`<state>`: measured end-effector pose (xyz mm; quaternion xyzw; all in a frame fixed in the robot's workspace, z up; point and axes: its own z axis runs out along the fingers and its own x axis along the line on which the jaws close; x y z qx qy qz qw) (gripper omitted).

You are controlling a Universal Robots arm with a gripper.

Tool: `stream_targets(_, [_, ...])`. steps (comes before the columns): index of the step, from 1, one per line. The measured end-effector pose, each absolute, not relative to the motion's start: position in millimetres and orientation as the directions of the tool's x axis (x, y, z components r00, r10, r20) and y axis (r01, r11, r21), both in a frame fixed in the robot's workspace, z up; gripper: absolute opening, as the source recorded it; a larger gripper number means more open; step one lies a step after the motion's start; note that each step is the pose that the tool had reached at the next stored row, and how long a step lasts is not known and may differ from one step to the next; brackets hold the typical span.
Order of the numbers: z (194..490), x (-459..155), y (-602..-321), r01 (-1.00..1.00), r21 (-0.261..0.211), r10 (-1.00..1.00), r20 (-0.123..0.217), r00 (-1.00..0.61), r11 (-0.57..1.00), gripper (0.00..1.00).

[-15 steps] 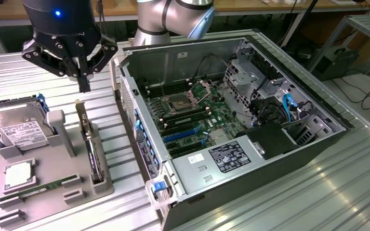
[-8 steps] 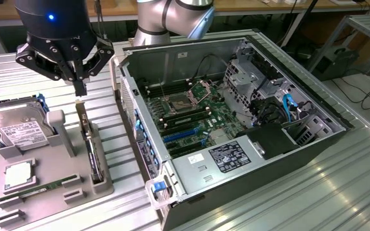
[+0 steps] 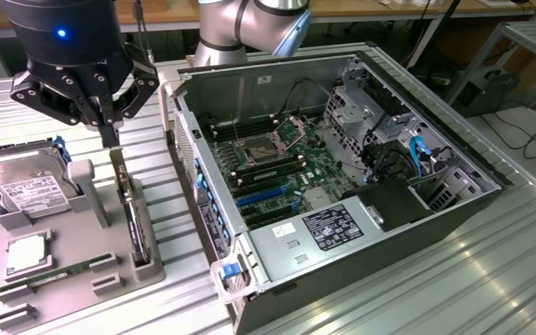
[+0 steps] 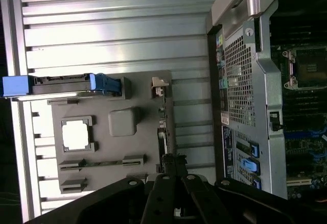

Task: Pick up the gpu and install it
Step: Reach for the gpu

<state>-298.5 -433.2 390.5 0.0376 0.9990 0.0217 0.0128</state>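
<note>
Exterior view: one gpu point(image 3: 136, 216) stands on edge in the grey holder tray point(image 3: 72, 269), on the side of the tray nearest the open computer case point(image 3: 278, 66). The gripper point(image 3: 111, 139) sits right over the card's end, jaws pinched together (not gripping it). Also in the tray: one hard drive point(image 3: 26, 188), one processor chip point(image 3: 26, 251), one memory stick point(image 3: 58, 276). The writing on the labels is unreadable.

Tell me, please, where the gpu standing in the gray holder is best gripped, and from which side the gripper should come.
Probably the upper long edge of the gpu, coming straight down from above. The card stands on edge in a slot of the gray holder, so its top edge is the free part, and its thin body suits a pinch across the two flat faces.
</note>
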Motion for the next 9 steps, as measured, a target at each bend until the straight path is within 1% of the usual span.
stream_targets(9, [389.9,-305.0,-441.9,0.075,0.044,0.076,-0.024,-0.997,0.996,0.11])
